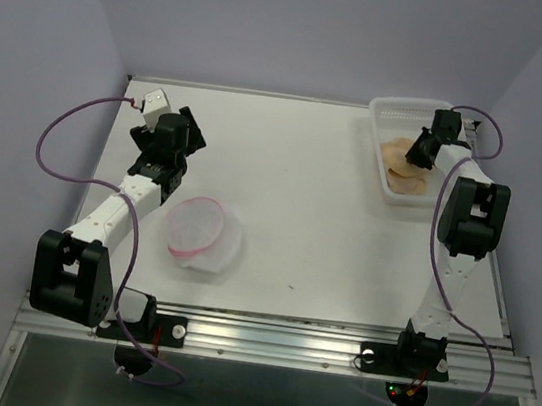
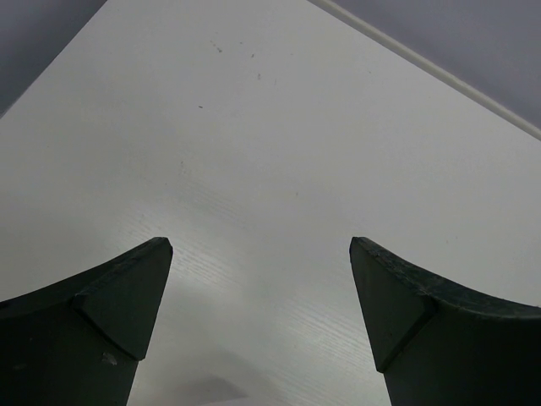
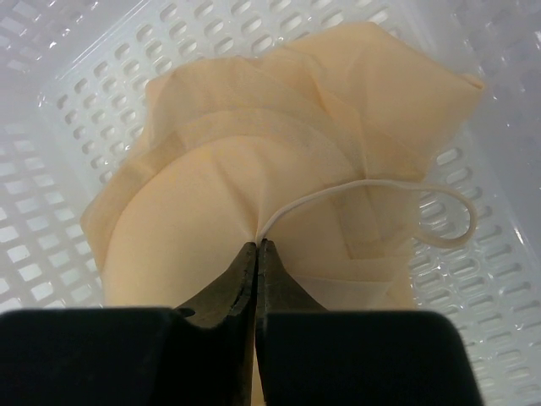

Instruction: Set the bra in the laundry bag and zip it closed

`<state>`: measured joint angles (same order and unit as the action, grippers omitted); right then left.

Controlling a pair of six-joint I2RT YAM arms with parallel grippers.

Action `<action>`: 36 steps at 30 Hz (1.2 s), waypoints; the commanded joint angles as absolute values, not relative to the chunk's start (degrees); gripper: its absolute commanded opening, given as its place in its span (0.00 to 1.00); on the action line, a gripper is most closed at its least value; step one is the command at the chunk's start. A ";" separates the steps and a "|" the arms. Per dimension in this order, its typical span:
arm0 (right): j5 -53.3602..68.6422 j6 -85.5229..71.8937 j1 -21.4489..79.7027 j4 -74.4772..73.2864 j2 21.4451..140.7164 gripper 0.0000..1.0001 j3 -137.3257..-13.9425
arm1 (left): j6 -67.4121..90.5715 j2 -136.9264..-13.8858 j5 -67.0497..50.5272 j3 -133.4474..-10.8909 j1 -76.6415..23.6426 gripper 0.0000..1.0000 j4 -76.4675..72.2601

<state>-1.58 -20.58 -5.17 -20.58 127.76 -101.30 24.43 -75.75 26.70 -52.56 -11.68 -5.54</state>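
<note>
Right gripper (image 3: 256,246) pinches the bra (image 3: 211,194) inside the perforated basket (image 3: 38,237).

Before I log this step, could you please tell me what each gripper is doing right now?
Left gripper: open, holding nothing.
Right gripper: shut on the bra, inside the basket.

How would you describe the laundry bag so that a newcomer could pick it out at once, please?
On the white table, look at the near left part, just beside the left arm. The laundry bag lies there: a small round white mesh pouch with a pink rim, unlike the rectangular perforated basket at the far right corner.
</note>
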 commanded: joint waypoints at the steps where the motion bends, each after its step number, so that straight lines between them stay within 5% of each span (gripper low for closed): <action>1: -0.70 -20.04 -4.83 -17.42 124.37 0.01 -99.76 | 23.56 -74.45 29.26 -55.37 -12.13 0.99 -6.15; 21: -0.53 -12.48 -3.17 2.81 98.98 0.01 -87.98 | 25.58 -74.09 28.65 -56.16 -12.22 0.99 -7.29; 36: 15.00 -10.37 6.76 8.70 85.44 0.01 -89.12 | 26.19 -72.25 26.02 -55.37 -13.80 0.99 -9.75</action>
<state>7.18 -9.87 5.43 3.60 88.86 -87.20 25.85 -75.29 26.15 -53.67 -13.10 -6.61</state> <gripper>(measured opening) 0.022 0.989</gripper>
